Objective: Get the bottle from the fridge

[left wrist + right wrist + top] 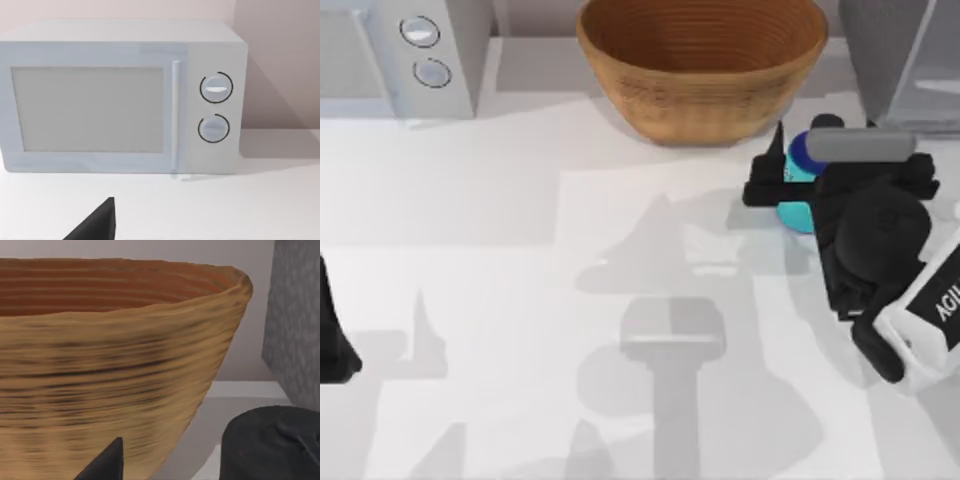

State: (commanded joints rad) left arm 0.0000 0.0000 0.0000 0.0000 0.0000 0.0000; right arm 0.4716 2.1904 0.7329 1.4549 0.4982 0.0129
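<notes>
Though half-hidden, cyan bottle (797,190), black-capped.

Black hand (790,170) — white lettered arm (930,320)

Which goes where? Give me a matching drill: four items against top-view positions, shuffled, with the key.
Items:
1. wicker bowl
2. knobbed box
3. bottle
4. left end effector

Positions in the top view:
A. far-left corner of the table
B. left edge, near side
C. far side, middle
D. right side, at the right end effector, in front of the fridge

Pairs: 1-C, 2-A, 3-D, 4-B
</notes>
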